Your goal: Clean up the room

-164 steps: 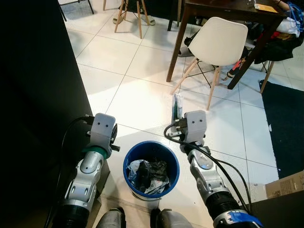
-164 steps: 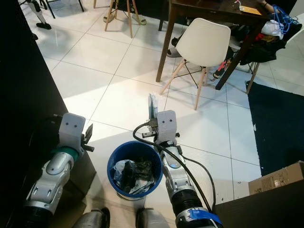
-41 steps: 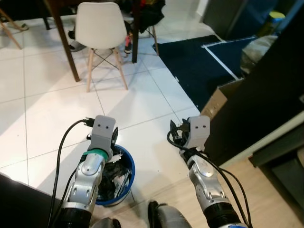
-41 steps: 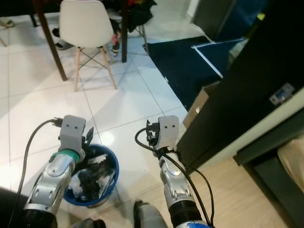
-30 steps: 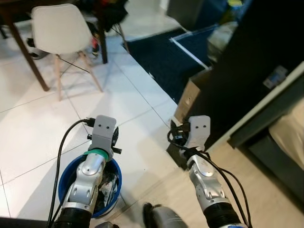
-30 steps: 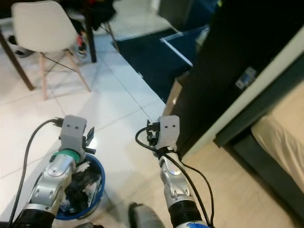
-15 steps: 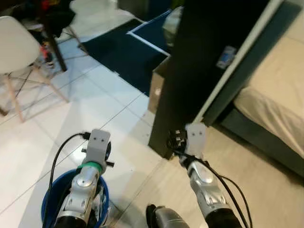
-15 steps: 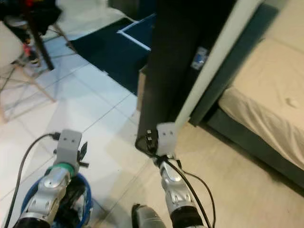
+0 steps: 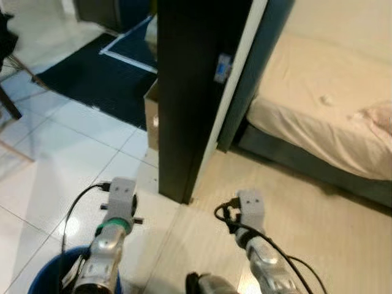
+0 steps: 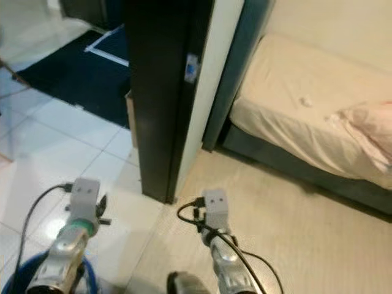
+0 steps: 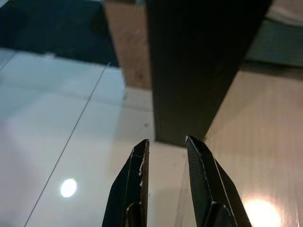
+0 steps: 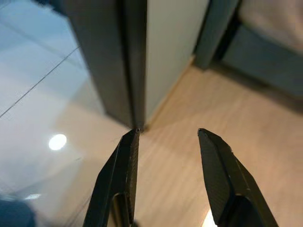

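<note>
The blue bin (image 9: 37, 272) sits at the robot's feet on the white tile floor (image 9: 55, 177), under the left arm; little beyond its rim shows, so what it holds cannot be made out here. The left gripper (image 11: 165, 144) hangs over the tile just short of the dark door frame (image 9: 190, 92), its fingers (image 11: 137, 161) a narrow way apart and empty. The right gripper (image 12: 165, 137) hovers over the wooden floor (image 9: 306, 214), its fingers (image 12: 213, 156) spread wider, also empty. Beyond the frame a bed (image 9: 318, 116) with a beige sheet stands on the wood floor; a small pale scrap (image 9: 326, 98) lies on the mattress, and something pinkish (image 9: 376, 116), a pillow or cloth, lies at the bed's far right edge. A cardboard box (image 9: 151, 116) leans behind the frame beside a dark rug (image 9: 86, 79). Judging by this, the cleanup is partway: nothing is in hand, and the scrap on the bed looks a likely next pickup.
</note>
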